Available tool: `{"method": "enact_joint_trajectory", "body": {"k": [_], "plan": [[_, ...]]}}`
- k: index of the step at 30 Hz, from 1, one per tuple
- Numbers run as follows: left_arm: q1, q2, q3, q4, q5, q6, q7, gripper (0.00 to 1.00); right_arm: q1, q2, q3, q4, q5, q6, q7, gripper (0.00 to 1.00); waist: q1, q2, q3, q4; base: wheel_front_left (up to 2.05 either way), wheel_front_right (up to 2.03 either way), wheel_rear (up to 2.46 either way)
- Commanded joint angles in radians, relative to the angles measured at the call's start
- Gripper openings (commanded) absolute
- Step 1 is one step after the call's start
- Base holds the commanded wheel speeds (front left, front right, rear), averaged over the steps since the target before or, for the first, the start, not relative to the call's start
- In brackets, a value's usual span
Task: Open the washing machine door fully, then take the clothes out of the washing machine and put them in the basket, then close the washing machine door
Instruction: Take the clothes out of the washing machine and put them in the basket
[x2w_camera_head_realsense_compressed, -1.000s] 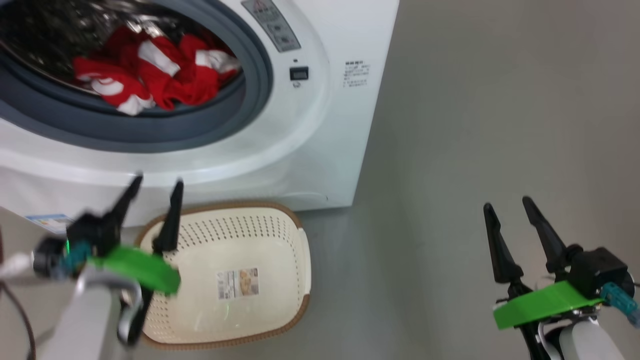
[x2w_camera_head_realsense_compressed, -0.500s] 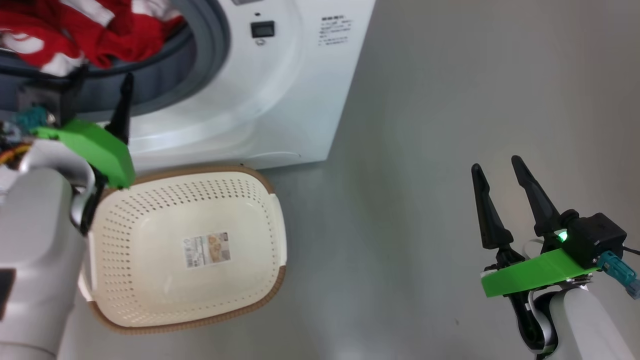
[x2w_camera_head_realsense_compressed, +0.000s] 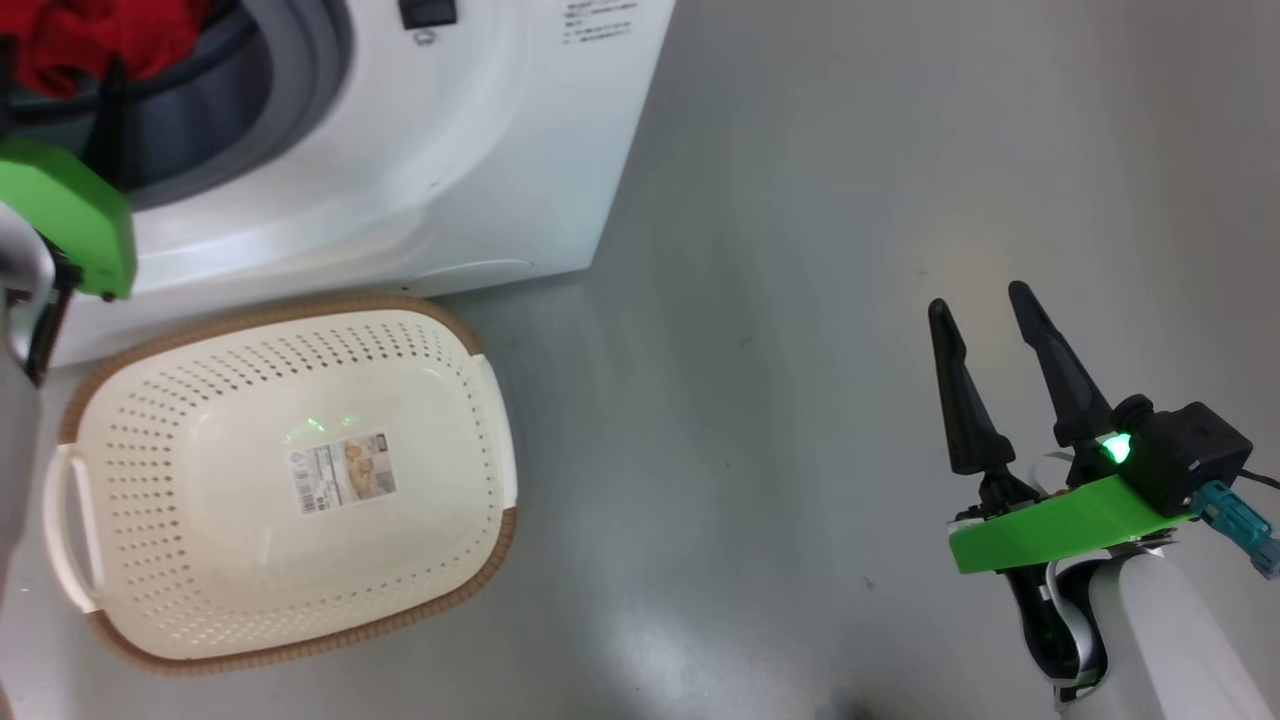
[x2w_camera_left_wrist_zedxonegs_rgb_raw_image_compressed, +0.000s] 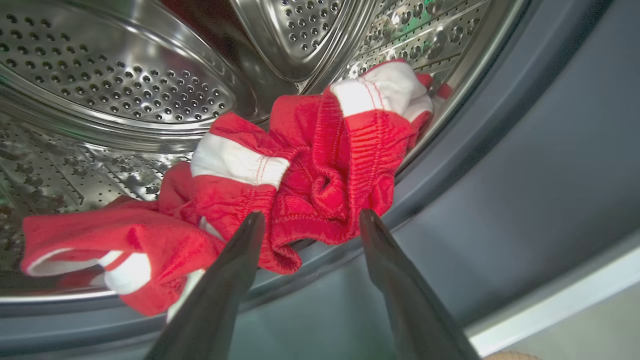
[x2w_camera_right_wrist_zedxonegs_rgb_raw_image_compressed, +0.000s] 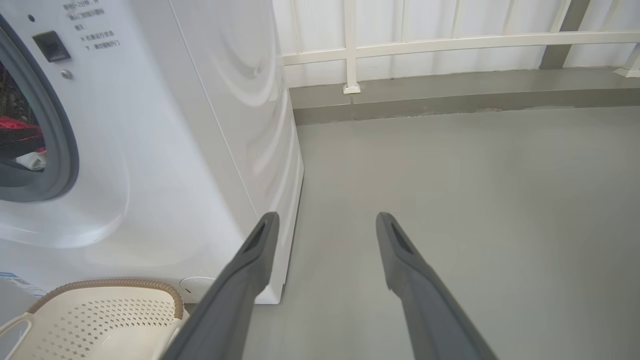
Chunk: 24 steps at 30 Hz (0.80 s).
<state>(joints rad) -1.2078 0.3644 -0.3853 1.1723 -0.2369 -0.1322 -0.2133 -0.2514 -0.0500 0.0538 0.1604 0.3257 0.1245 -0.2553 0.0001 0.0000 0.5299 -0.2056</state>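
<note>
Head view — basket (x2w_camera_head_realsense_compressed: 150, 400) stands on grey floor (x2w_camera_head_realsense_compressed: 800, 300).

The left hand (x2w_camera_left_wrist_zedxonegs_rgb_raw_image_compressed: 311, 214), fingers spread, points at red-and-white clothes (x2w_camera_left_wrist_zedxonegs_rgb_raw_image_compressed: 320, 150) in the steel drum (x2w_camera_left_wrist_zedxonegs_rgb_raw_image_compressed: 125, 85).

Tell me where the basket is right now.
In the head view the basket sits on the grey floor at lower left, on the robot's left side, close in front of the washing machine, below its opening.
</note>
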Motion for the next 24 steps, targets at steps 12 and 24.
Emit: {"method": "enact_joint_trajectory", "body": {"k": [12, 24], "plan": [[-0.113, 0.107, -0.035, 0.074, 0.048, 0.02, -0.029, 1.0, -0.028, 0.0, 0.04, -0.038, 0.037, 0.006, -0.006, 1.0, -0.0001, 0.0, 0.066, -0.05, 0.0, 0.0, 0.0], [-0.128, 0.117, -0.036, 0.106, 0.024, 0.025, 0.002, 0.58, -0.04, 0.0, 0.042, -0.043, 0.043, 0.006, -0.006, 1.0, -0.0001, 0.0, 0.075, -0.058, 0.0, 0.0, 0.0]]}}
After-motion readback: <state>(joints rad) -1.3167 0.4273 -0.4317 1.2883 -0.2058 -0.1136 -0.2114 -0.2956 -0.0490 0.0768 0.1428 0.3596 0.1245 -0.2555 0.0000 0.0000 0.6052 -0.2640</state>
